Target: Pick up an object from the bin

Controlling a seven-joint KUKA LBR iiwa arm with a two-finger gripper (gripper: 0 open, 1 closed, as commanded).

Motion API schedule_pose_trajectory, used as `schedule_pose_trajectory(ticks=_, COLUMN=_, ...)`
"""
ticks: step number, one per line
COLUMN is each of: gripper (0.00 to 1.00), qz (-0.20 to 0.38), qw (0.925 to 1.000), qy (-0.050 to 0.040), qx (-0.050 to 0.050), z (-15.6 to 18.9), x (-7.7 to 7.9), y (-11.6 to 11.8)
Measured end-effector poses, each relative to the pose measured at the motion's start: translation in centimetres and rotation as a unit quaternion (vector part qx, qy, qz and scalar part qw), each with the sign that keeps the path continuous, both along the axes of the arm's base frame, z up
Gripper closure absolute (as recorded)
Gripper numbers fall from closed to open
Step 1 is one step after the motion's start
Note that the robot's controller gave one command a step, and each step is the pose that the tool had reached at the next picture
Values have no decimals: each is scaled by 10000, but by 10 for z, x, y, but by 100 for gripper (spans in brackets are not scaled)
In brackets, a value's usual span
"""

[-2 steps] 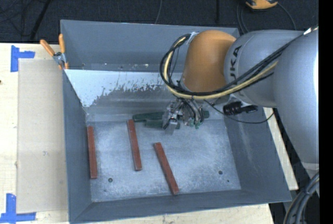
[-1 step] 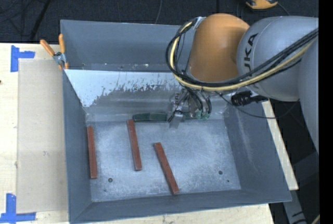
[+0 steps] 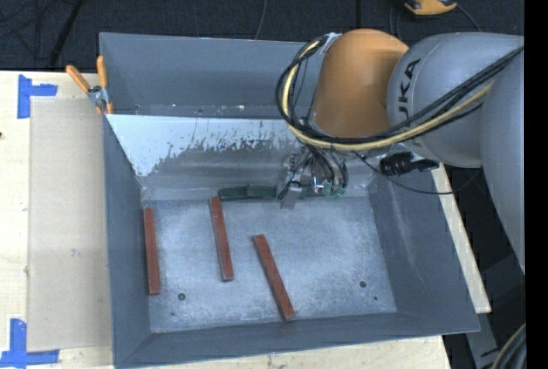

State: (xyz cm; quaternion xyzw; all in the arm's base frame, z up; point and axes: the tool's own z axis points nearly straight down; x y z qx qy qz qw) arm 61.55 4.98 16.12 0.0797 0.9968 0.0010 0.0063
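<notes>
My gripper [image 3: 291, 190] is low at the back of the bin, just under the arm's orange cover. Its tip is at the right end of a dark green, flat, elongated thing [image 3: 244, 192] that lies along the foot of the back wall. Whether the tip touches or grips that thing I cannot tell. A reddish-brown wooden stick [image 3: 222, 239] lies on the floor a little in front of the green thing, nearly lengthwise front to back.
Two more reddish-brown sticks lie on the bin floor: one near the left wall [image 3: 151, 250], one tilted at the centre front [image 3: 273, 276]. The arm and its cables hang over the back right corner.
</notes>
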Motion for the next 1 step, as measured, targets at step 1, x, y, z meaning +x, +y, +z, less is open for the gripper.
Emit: schedule_pose_trajectory(ticks=1, gripper=100, qz=405, qw=9992, qy=55, qx=-9, z=68, x=-2, y=-14)
